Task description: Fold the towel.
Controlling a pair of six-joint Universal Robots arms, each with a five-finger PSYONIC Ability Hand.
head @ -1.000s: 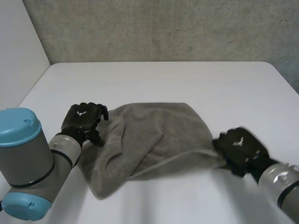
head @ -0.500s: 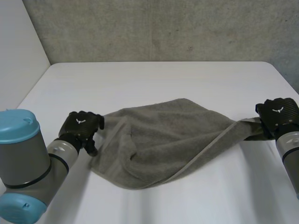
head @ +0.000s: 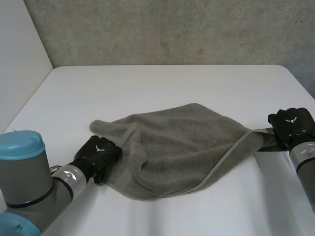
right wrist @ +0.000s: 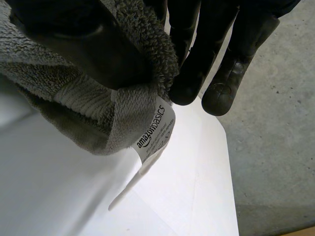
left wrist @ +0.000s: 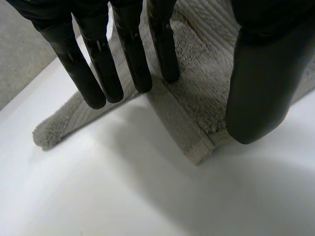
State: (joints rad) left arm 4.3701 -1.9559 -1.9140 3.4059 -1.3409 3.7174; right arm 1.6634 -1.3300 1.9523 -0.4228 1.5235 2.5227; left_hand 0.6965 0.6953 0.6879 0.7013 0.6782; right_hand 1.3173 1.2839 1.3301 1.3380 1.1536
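Right hand [head: 291, 125], black and machine-made, sits near the right edge of the white table [head: 162, 83], clamped on one corner of the grey terry towel [head: 182, 142]. From that corner the cloth is drawn into a narrow tail, then fans out into a broad, rumpled sheet across the middle of the table, reaching over to the left hand [head: 101, 153]. The left hand rests at the towel's near left edge, and a loose corner of cloth lies on the table just beyond it.

The right wrist view shows the grip, which the head view leaves hidden under the back of the hand. The thumb of the right hand [right wrist: 88, 44] presses a thick fold of towel [right wrist: 49, 98] against the fingers [right wrist: 197, 59]. A white label [right wrist: 156, 127] printed "amazonbasics" hangs from the hem just below the pinch, above the table [right wrist: 59, 187].

The left wrist view shows the left hand [left wrist: 98, 64] with straight fingers spread over the towel [left wrist: 192, 108] and the thumb [left wrist: 256, 88] standing well apart from them. A hemmed corner of cloth lies flat on the table [left wrist: 123, 196] between them, and nothing is pinched.
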